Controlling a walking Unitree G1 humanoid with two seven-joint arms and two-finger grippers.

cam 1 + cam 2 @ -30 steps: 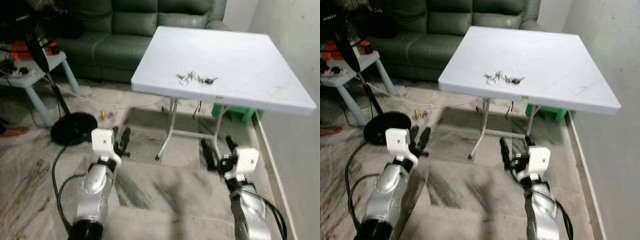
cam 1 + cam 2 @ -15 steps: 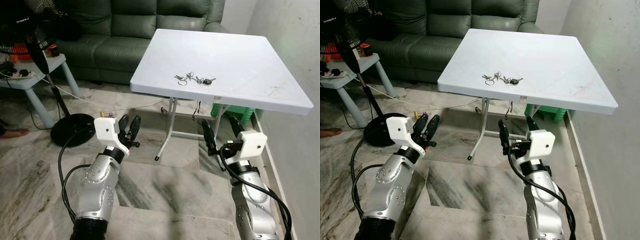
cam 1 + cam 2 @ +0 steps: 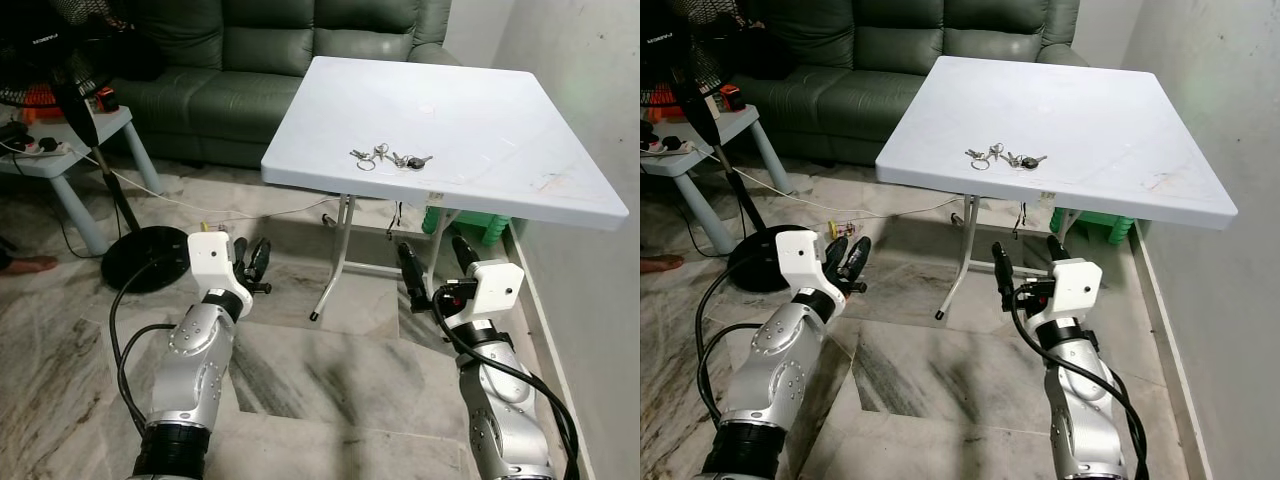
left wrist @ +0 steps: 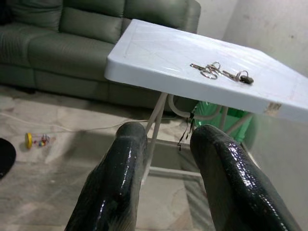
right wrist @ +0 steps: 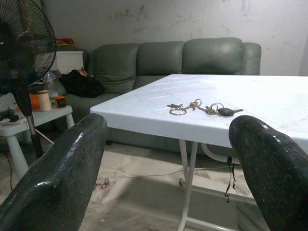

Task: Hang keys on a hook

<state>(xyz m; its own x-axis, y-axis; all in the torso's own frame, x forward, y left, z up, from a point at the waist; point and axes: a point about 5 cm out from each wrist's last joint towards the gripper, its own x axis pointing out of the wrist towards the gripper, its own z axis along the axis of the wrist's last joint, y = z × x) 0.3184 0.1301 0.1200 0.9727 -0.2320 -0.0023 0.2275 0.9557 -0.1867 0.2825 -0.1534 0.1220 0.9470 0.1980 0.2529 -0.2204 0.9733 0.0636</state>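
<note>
Keys [image 3: 389, 157] are just sitting on the white folding bench [image 3: 500, 190], near its front edge, totally untouched. So basically nothing of the task is done yet: no grab, no carry, and I can't spot any hook in these shots, so that has to be found too. Left tool [image 3: 250, 263] is held over the marble floor [image 3: 330, 370], above bench height, fingers only a little apart and holding nothing. Right tool [image 3: 436, 266] sits just in front of the bench legs, fingers spread wide, also empty, and its wrist view looks straight at the keys. My guess: it needs to go forward over the bench edge first.
</note>
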